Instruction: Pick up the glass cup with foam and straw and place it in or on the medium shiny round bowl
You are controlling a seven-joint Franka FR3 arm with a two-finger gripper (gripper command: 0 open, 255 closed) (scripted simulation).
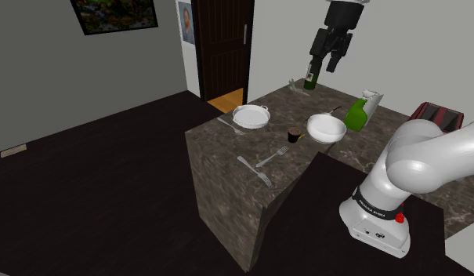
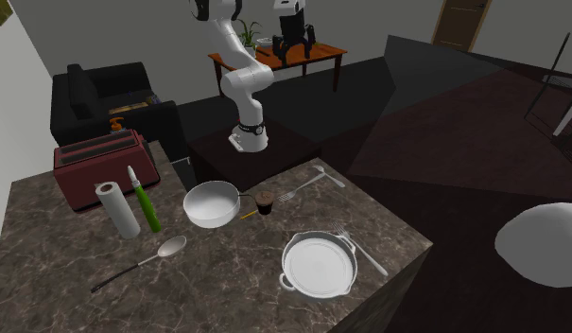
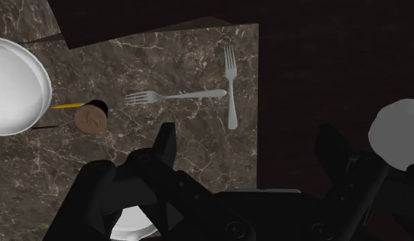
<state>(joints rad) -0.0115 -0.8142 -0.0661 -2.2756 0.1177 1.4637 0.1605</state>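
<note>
The small dark cup (image 1: pixel 294 135) with a brown foam top and a dark straw stands on the marble counter (image 1: pixel 227 145), right beside the white round bowl (image 1: pixel 327 128). In the second exterior view the cup (image 2: pixel 265 201) sits just to the right of the bowl (image 2: pixel 212 203). My gripper (image 1: pixel 331 59) hangs high above the counter, open and empty. In the wrist view my gripper (image 3: pixel 250 147) has its fingers wide apart, and the cup (image 3: pixel 91 116) lies well off to one side of them, next to the bowl (image 3: pixel 14 89).
Two forks (image 3: pixel 174 96) lie crossed near the counter edge. A white two-handled pan (image 2: pixel 319 264), another fork (image 2: pixel 359 249), a spoon (image 2: pixel 142 262), a paper roll (image 2: pixel 117 209), a green bottle (image 2: pixel 147 201) and a red toaster (image 2: pixel 99 166) also sit on the counter.
</note>
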